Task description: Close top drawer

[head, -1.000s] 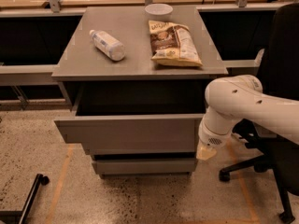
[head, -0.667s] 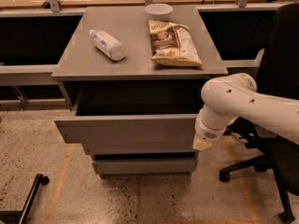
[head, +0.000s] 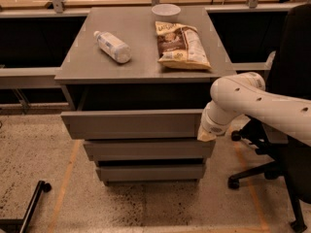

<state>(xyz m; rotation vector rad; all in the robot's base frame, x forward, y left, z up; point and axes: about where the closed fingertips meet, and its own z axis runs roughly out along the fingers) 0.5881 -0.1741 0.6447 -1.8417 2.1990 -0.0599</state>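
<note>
The top drawer (head: 131,125) is a wide grey box with a plain flat front. It stands partly pulled out of the grey cabinet (head: 141,67), with a dark gap showing above its front. My gripper (head: 206,135) is at the end of the white arm, against the right end of the drawer's front panel. The two narrower grey drawer fronts (head: 148,149) below it sit further in.
On the cabinet top lie a plastic bottle (head: 112,46), a bag of chips (head: 182,45) and a white bowl (head: 165,10). A black office chair (head: 291,130) stands close on the right, behind my arm. A black bar (head: 29,208) lies on the floor at the lower left.
The top drawer has slid further into the cabinet. My gripper has moved left and inward with the drawer's front.
</note>
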